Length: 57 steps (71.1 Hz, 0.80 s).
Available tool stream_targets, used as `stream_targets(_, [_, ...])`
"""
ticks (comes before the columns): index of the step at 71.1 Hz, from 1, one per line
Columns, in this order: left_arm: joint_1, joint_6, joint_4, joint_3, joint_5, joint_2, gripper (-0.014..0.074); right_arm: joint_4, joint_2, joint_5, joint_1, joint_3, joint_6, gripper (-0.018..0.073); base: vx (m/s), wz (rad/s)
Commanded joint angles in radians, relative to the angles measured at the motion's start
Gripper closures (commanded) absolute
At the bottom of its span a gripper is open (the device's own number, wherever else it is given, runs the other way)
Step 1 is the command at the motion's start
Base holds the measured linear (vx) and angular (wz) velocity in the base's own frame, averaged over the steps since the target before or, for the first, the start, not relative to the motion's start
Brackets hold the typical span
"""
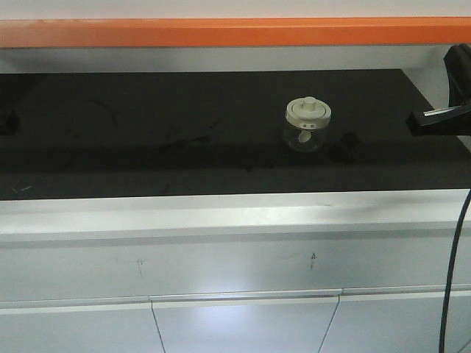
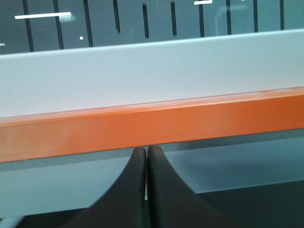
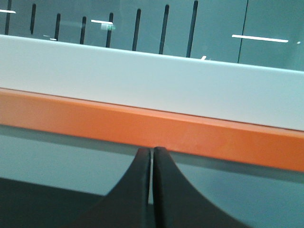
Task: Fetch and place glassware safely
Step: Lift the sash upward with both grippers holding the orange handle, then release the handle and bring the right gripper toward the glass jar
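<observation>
Contents of the glassware [image 1: 307,125] are indistinct; clear jar, cream knobbed lid. It stands upright on the black table [image 1: 147,147], right of centre. Left end effector [image 2: 146,152] and right end effector [image 3: 152,153]: fingers together, empty.

the left gripper [image 2: 146,153] rises from the bottom centre of its wrist view with both dark fingers pressed together, the right gripper [image 3: 152,153] likewise, and the black end of the right arm [image 1: 440,118] juts in at the front view's right edge.
</observation>
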Motion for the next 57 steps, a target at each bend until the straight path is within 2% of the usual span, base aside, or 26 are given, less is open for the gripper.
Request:
stream_targets(1, [-0.006,-0.007,-0.004,-0.035,-0.035,-0.033,0.0603,0.006,-0.032,-0.039,0.0,-0.032,0.012,0.056,0.0,0.0])
stream_targets(24, [-0.006,-0.007,-0.004,-0.035,0.057,-0.097,0.0603,0.005,-0.069,0.035,0.0,-0.032,0.042,0.056,0.0,0.0])
stream_targets(37, [-0.006,-0.007,-0.004,-0.035,0.231,-0.195,0.0603,-0.007,-0.14,0.176,0.0,-0.032,0.052,0.056,0.0,0.0])
stream_targets(47, [-0.006,-0.007,-0.004,-0.035,0.365,-0.297,0.0603,-0.022,-0.197,0.3,0.001,-0.03,0.116,0.056,0.0,0.0])
stream_targets(57, [-0.006,-0.007,-0.005,-0.035,0.485,-0.414,0.0603,-0.071,-0.238,0.332,0.001,-0.006,0.181,0.056,0.0,0.0])
